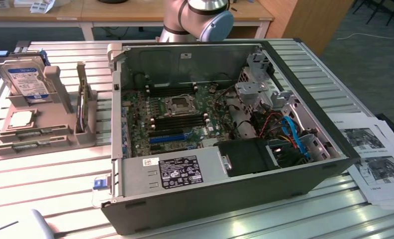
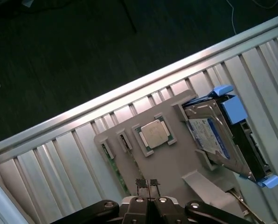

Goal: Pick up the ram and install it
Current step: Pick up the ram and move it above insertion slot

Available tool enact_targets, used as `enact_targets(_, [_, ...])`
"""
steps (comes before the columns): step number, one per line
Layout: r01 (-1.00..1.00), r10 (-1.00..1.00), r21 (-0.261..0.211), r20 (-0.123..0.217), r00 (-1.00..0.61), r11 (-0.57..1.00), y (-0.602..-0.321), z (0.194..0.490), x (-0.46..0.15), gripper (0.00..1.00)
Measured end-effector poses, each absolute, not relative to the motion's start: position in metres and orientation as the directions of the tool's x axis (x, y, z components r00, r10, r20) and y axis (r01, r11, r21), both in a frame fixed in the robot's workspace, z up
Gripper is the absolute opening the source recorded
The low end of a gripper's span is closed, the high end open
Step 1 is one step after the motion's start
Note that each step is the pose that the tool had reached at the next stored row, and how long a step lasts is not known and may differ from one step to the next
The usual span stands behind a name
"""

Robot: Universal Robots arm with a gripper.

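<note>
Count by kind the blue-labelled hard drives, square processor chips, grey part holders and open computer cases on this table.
Silver hard drive with a blue label: 1
Square silver processor chip: 1
Grey plastic stepped part holder: 1
Open grey metal computer case: 1
Total: 4

Arm [image 1: 198, 20] high, gripper [image 2: 147, 183] fully closed.
</note>
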State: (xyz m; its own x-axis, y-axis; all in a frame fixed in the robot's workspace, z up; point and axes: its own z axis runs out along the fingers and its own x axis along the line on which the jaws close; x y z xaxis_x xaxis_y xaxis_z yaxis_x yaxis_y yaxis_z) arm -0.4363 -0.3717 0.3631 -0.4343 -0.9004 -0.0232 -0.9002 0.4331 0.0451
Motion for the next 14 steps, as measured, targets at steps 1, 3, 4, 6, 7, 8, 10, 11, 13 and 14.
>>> enact_targets(1, [-0.906,-0.906,0.045,-0.023,-0.423,0.422,-0.3717,0.3630,-0.4363,0.10])
enact_targets(3, [-0.916,-0.916,0.045,-0.023,-0.401,0.399,-0.3716,0.3630,-0.4364,0.10])
enact_targets(4, [-0.921,-0.921,0.045,-0.023,-0.389,0.388,-0.3716,0.3631,-0.4364,0.10])
enact_targets(6, [-0.930,-0.930,0.045,-0.023,-0.367,0.365,-0.3717,0.3630,-0.4363,0.10])
enact_targets(7, [-0.934,-0.935,0.045,-0.023,-0.354,0.353,-0.3717,0.3630,-0.4363,0.10])
enact_targets(8, [-0.939,-0.939,0.045,-0.023,-0.342,0.341,-0.3717,0.3631,-0.4363,0.10])
enact_targets(10, [-0.947,-0.948,0.045,-0.023,-0.318,0.317,-0.3716,0.3631,-0.4364,0.10])
enact_targets(11, [-0.951,-0.952,0.045,-0.023,-0.306,0.305,-0.3716,0.3631,-0.4364,0.10])
enact_targets(13, [-0.959,-0.959,0.045,-0.023,-0.281,0.280,-0.3717,0.3631,-0.4363,0.10])
enact_targets(14, [-0.962,-0.963,0.045,-0.023,-0.269,0.268,-0.3717,0.3630,-0.4363,0.10])
